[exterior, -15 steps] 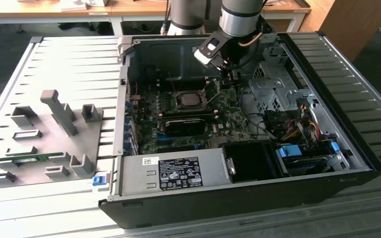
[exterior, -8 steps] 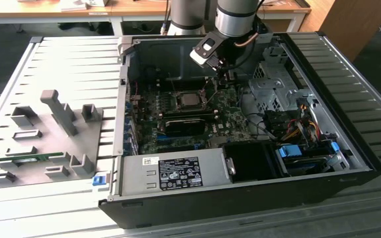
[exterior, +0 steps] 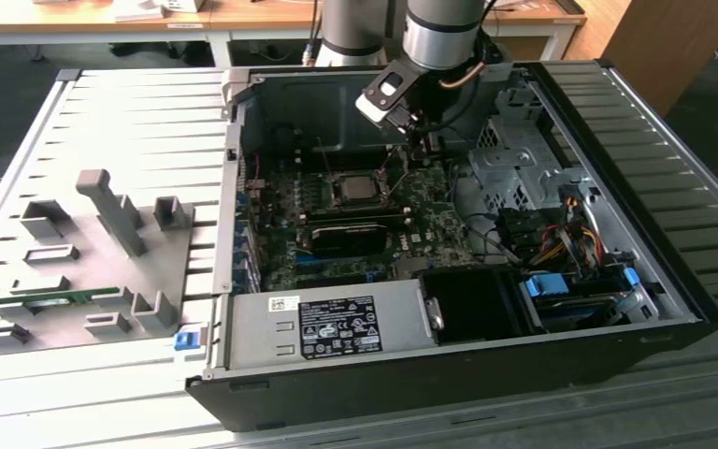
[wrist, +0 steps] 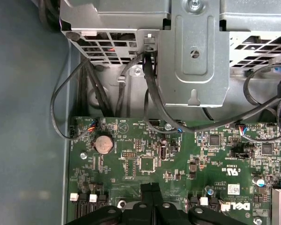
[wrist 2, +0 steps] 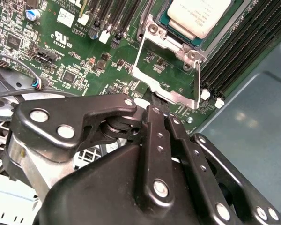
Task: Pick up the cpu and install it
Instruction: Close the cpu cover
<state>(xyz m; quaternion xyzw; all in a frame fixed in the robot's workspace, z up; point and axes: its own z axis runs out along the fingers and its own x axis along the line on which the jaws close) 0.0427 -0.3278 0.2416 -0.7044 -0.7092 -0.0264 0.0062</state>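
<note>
Your open black case (exterior: 459,383) holds the green board (wrist: 178,154); the cpu (wrist 2: 196,16), a shiny silver square, sits in its socket, metal frame (wrist 2: 164,88) swung open. Jaws together, empty, just beside the frame.

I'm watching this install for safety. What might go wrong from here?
The cpu lies seated, yet the hinged metal frame beside it stands open, so the chip is unclamped; a knock may shift it. The gripper sits right beside that frame, low over the motherboard, and might scrape small parts or snag nearby cables.
</note>
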